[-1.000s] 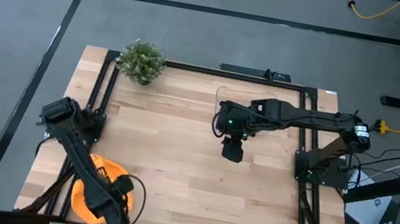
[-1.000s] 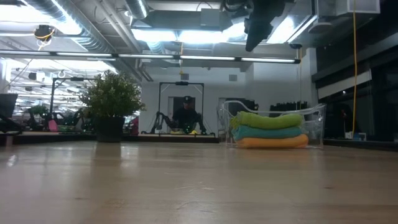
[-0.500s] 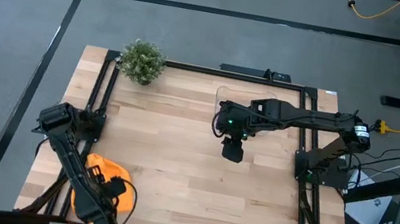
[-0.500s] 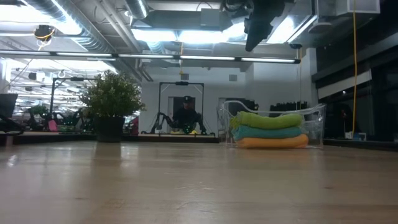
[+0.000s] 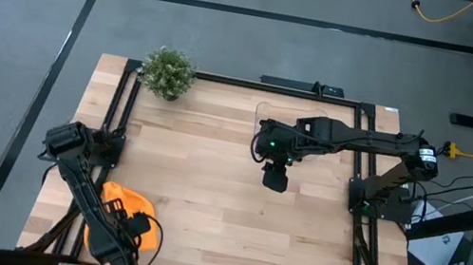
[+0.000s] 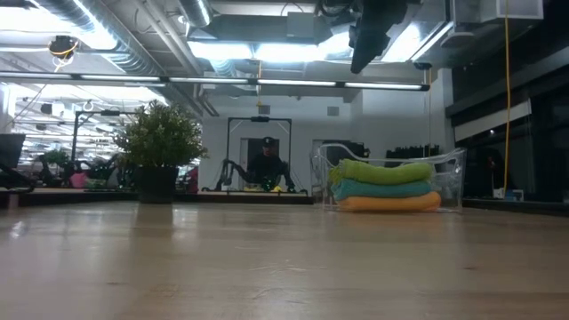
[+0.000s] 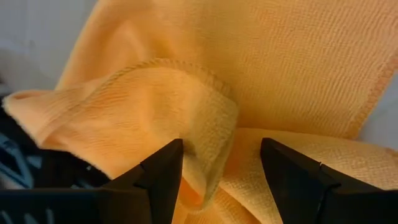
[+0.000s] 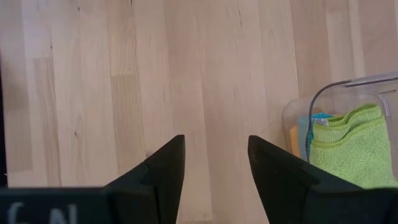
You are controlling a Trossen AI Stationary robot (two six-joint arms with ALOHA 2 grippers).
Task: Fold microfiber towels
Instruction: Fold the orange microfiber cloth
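An orange microfiber towel (image 5: 116, 205) lies crumpled on the table near its near left corner. My left gripper (image 5: 127, 232) points down over it, open. In the left wrist view a raised fold of the orange towel (image 7: 205, 124) runs between the two fingers of my left gripper (image 7: 222, 144). My right gripper (image 5: 275, 179) hangs open high above the middle of the table, with bare wood under it (image 8: 216, 138). Three folded towels, green (image 6: 382, 172) on teal (image 6: 384, 188) on orange (image 6: 388, 203), lie stacked in a clear tub (image 6: 451, 173). My left gripper comes at the orange towel from above. Its open fingers (image 7: 163, 177) stand on either side of a raised, hemmed fold (image 7: 214, 134). I cannot tell whether they touch the cloth.
A small potted plant (image 5: 167, 73) stands at the table's far left corner. The clear tub (image 8: 323, 93) stands at the far side, partly under my right arm. A black frame (image 5: 120, 113) runs along the table's edges. Bare wood spans the middle.
My left gripper has sunk toward the orange towel and shifted a little toward the table's left edge, still open. The towel looks a little more bunched under it.
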